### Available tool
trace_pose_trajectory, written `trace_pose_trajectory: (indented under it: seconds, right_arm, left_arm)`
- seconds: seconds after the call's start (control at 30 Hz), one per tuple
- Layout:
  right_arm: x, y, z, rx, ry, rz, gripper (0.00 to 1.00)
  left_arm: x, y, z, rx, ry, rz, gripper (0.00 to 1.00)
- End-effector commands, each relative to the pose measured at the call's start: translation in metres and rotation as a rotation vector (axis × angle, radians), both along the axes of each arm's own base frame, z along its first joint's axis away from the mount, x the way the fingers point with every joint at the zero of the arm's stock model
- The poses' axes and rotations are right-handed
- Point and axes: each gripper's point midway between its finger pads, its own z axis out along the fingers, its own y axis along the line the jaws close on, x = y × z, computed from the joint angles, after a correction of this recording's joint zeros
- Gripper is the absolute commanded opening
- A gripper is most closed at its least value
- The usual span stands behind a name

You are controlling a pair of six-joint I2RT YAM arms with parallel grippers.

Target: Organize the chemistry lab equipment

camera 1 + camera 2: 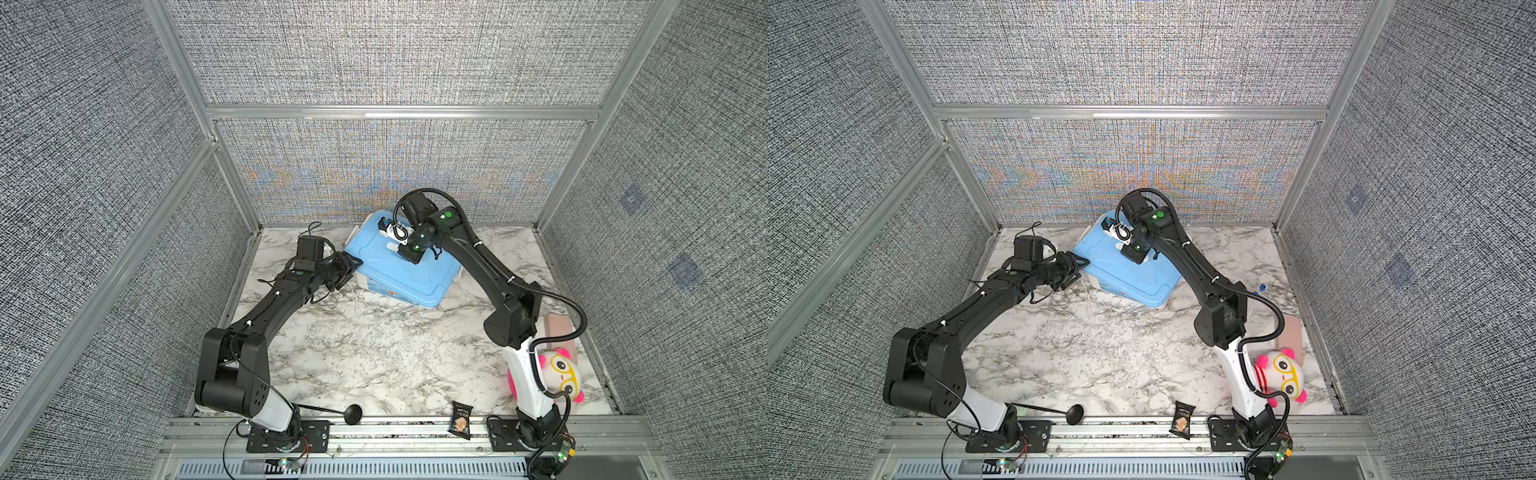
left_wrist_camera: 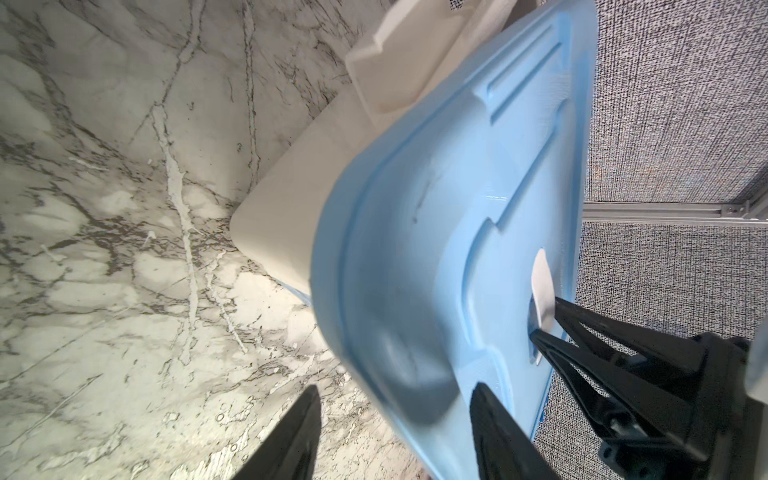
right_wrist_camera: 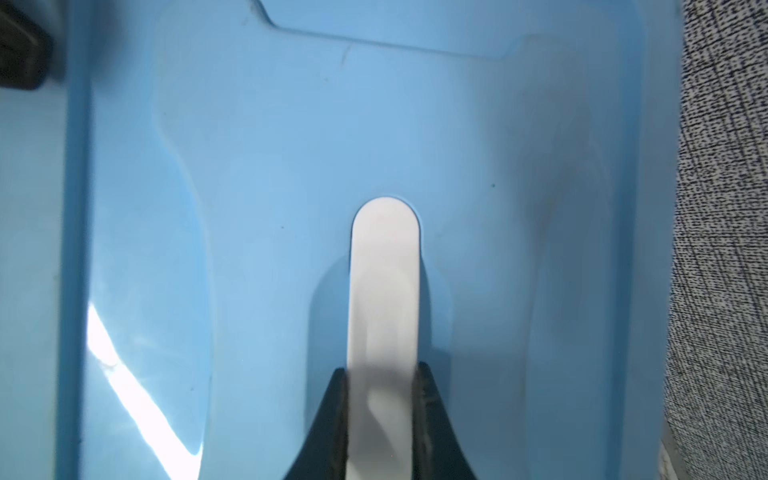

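A white box with a light blue lid stands at the back middle of the table. My right gripper reaches down onto the lid and is shut on the white handle at its middle; the left wrist view shows this grip too. My left gripper is open at the box's left corner, its fingers either side of the lid's rim, also seen in a top view. One clear blue-capped tube lies on the table right of the right arm. No other lab equipment shows.
A pink and white plush toy and a pink block sit by the right arm's base. A black snack packet and a black round-headed tool lie at the front edge. Grey walls close in the table on three sides.
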Motion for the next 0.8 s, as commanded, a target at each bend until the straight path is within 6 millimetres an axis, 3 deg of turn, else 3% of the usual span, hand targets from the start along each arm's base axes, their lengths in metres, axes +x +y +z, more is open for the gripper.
trace_pose_trajectory:
  seconds: [0.0,0.23,0.5,0.77]
  right_arm:
    - [0.007,-0.002,0.004,-0.023,-0.04,0.028,0.08]
    - [0.011,-0.004,0.01,-0.063,-0.097,0.105,0.08]
    - [0.033,-0.014,0.01,-0.11,-0.181,0.129,0.08]
    - [0.044,-0.012,-0.008,-0.164,-0.217,0.2,0.1]
  left_arm:
    - [0.0,0.0,0.004,0.006,-0.015,-0.016,0.59]
    - [0.001,0.006,0.013,0.025,-0.042,-0.019,0.61]
    - [0.004,0.014,0.011,0.037,-0.04,-0.022,0.62]
    - [0.011,0.014,0.01,0.049,-0.043,-0.056,0.62]
